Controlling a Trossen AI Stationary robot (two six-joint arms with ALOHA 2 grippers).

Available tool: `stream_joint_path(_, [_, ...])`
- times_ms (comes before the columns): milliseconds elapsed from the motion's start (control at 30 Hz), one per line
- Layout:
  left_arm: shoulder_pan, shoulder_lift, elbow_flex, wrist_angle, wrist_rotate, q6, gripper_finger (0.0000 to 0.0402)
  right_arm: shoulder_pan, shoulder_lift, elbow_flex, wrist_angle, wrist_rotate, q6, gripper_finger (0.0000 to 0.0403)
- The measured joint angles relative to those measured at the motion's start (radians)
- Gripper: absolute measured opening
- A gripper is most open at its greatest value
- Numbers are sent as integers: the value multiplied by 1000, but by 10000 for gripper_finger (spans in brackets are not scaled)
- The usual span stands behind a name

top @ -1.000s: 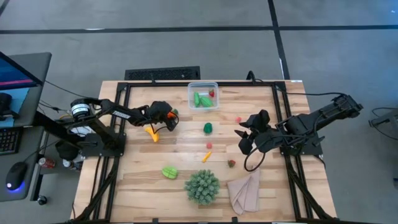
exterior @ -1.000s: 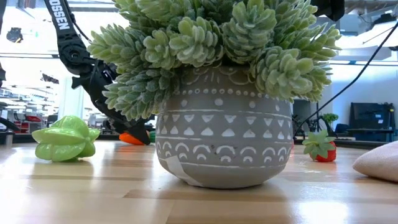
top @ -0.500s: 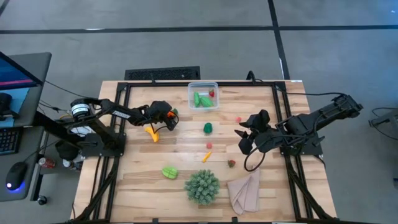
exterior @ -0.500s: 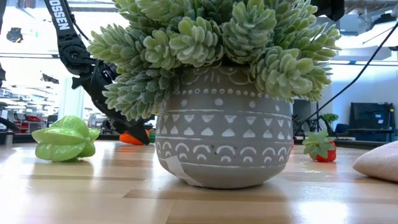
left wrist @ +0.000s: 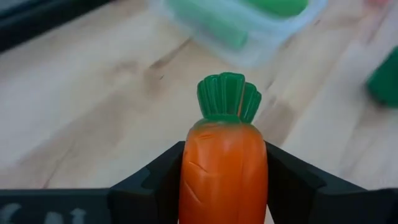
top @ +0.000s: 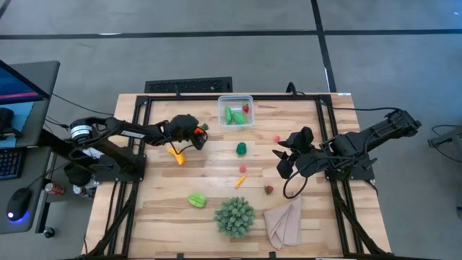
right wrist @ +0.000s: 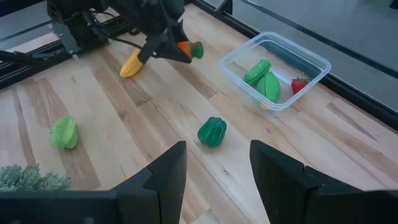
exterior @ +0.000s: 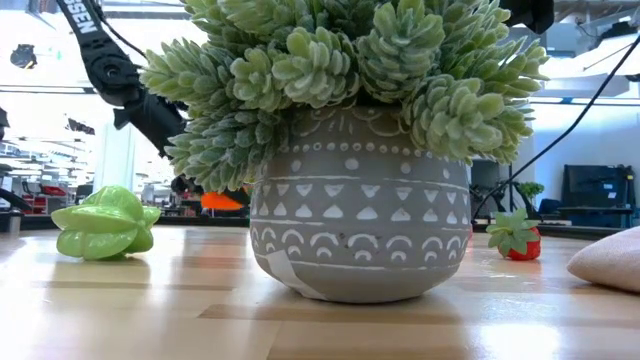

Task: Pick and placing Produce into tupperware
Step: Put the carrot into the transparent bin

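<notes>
Holding the carrot (left wrist: 222, 168) in my left hand (top: 192, 134), I have the fingers clamped on its orange body, leaf end pointing forward out of the grip. The tub (top: 236, 111) lies ahead of that hand and toward the table's back edge, so the carrot's long axis aims roughly at it; in the left wrist view the tub's clear wall sits just beyond the green top. My left arm is plainly the nearer one for this drop. From the low view the carrot looks clear of the table (top: 216, 180), though I judge that only loosely.

My right hand (right wrist: 212, 171) waits over the right side of the table, fingers spread with nothing between them.

The carrot is smooth, glossy moulded plastic, a blunt cone with a ribbed green crown. The tub is thin clear plastic, rectangular with rounded corners, already holding green pieces (top: 233, 115) and a strawberry (top: 246, 109). A banana (top: 175, 153) lies just beside my left hand, a pepper (top: 241, 148) mid-table, a starfruit (top: 196, 199) nearer the front.
</notes>
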Motion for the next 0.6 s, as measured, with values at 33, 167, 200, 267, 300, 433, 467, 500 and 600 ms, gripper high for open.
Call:
stream_joint_path(33, [0,-10,7,-1,11,0,174,0,0,0,0,0,-1,169])
stream_joint_path(167, [0,-41,52,5,57,7,174,0,1,0,0,0,-5,169])
stream_joint_path(200, [0,-44,66,4,69,16,174,0,1,0,0,0,-5,169])
stream_joint_path(267, [0,-44,103,0,96,32,174,0,1,0,1,0,-6,169])
stream_joint_path(300, [0,-44,121,-1,108,40,174,0,1,0,1,0,-6,169])
stream_joint_path(433, [-6,-44,194,-2,127,76,174,0,1,0,3,0,-1,169])
stream_joint_path(467, [-6,-44,210,-2,127,87,174,0,1,0,4,0,-1,169])
stream_joint_path(500, [-6,-44,226,-3,127,98,174,1,1,0,3,0,-1,169])
stream_joint_path(600, [-4,-41,278,-13,124,127,174,2,1,0,4,-1,-1,169])
